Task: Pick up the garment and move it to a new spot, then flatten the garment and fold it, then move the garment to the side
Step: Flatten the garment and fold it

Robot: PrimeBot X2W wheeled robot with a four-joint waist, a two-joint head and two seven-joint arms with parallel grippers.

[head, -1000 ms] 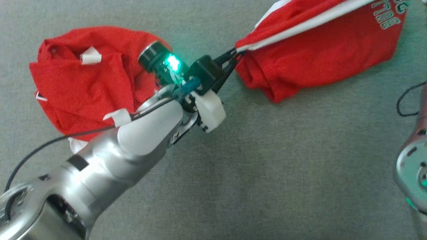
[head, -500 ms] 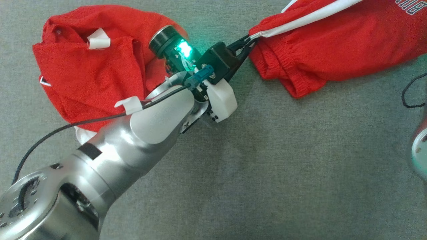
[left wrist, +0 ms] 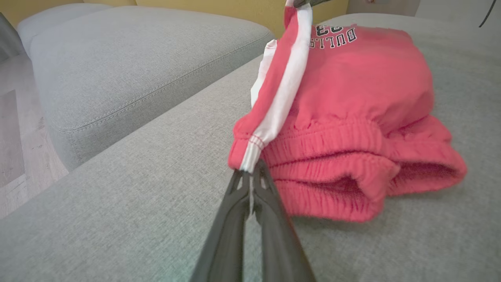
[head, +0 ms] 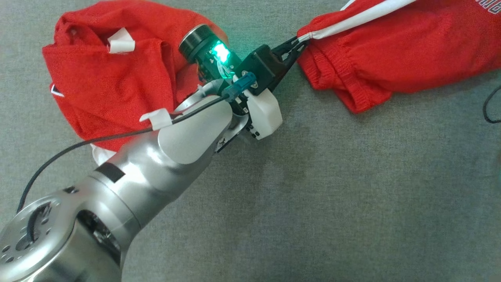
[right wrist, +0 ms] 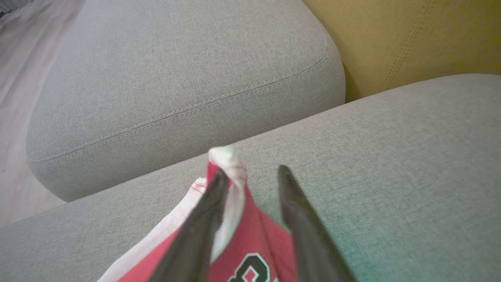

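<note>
Your left gripper (head: 296, 42) is clamping the lower corner of the garment (head: 391, 51), which is lying on the grey cushion (head: 313, 196) ahead of it, toward your right. The white stripe (left wrist: 287, 78) is marking the long axis, running from that corner up to the right gripper (right wrist: 252, 176). The right wrist view is showing those jaws parted, cloth leaning on one finger (right wrist: 206, 211). The head view is showing a second red cloth (head: 109, 82) beside the left arm
</note>
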